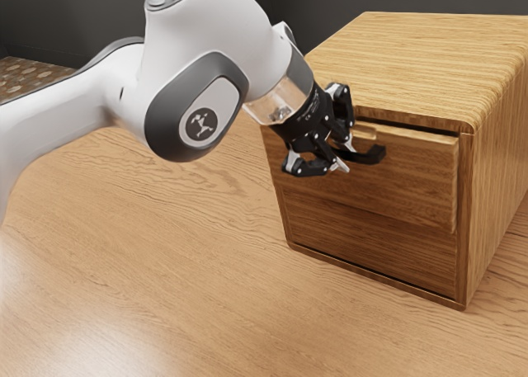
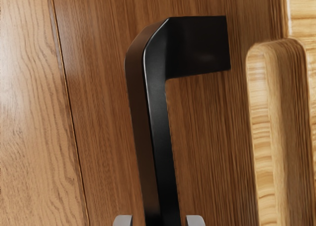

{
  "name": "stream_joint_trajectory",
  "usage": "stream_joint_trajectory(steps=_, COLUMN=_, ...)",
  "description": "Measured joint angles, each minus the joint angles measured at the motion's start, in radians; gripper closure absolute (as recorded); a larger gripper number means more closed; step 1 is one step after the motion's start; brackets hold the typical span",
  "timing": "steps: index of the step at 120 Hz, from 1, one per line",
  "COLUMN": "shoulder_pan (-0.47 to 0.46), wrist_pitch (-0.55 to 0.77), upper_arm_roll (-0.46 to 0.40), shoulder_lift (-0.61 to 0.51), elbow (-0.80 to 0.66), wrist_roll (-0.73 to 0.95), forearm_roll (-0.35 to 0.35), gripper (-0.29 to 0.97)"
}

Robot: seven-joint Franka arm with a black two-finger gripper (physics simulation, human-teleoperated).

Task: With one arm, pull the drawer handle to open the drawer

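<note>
Pale wood-grain desk (image 1: 165,294) carries an oak cabinet (image 1: 412,55), whose upper drawer (image 1: 412,179) stands slightly proud of the cabinet front. At the drawer's face the end effector (image 1: 328,158) seems to pinch the black drawer handle (image 1: 371,154), with grey fingertips (image 2: 122,220) flanking the bar on both sides. I judge the pull to be the step in hand. The next move calls for a straight draw away from the cabinet with a firm grip.

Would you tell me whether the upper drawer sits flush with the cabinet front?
No, the drawer stands forward of the cabinet, with its top edge showing.
</note>
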Motion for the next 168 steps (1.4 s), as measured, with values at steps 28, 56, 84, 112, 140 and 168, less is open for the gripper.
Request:
stream_joint_trajectory(steps=28, shoulder_pan=0.001, wrist_pitch=-0.010, upper_arm_roll=-0.003, shoulder_lift=-0.027, elbow=-0.017, wrist_roll=0.000, forearm_roll=-0.001, gripper=0.71)
stream_joint_trajectory(steps=56, shoulder_pan=-0.002, wrist_pitch=-0.021, upper_arm_roll=-0.002, shoulder_lift=-0.055, elbow=-0.052, wrist_roll=0.000, forearm_roll=-0.003, gripper=0.72)
stream_joint_trajectory(steps=84, shoulder_pan=-0.002, wrist_pitch=-0.026, upper_arm_roll=0.003, shoulder_lift=-0.122, elbow=-0.114, wrist_roll=0.000, forearm_roll=-0.004, gripper=0.73)
stream_joint_trajectory(steps=112, shoulder_pan=0.007, wrist_pitch=-0.028, upper_arm_roll=0.002, shoulder_lift=-0.162, elbow=-0.157, wrist_roll=0.000, forearm_roll=-0.005, gripper=0.74)
stream_joint_trajectory(steps=140, shoulder_pan=0.006, wrist_pitch=-0.029, upper_arm_roll=0.001, shoulder_lift=-0.203, elbow=-0.198, wrist_roll=0.000, forearm_roll=-0.011, gripper=0.74)
stream_joint_trajectory(steps=168, shoulder_pan=-0.015, wrist_pitch=-0.027, upper_arm_roll=0.002, shoulder_lift=-0.264, elbow=-0.257, wrist_roll=-0.001, forearm_roll=-0.018, gripper=0.74)
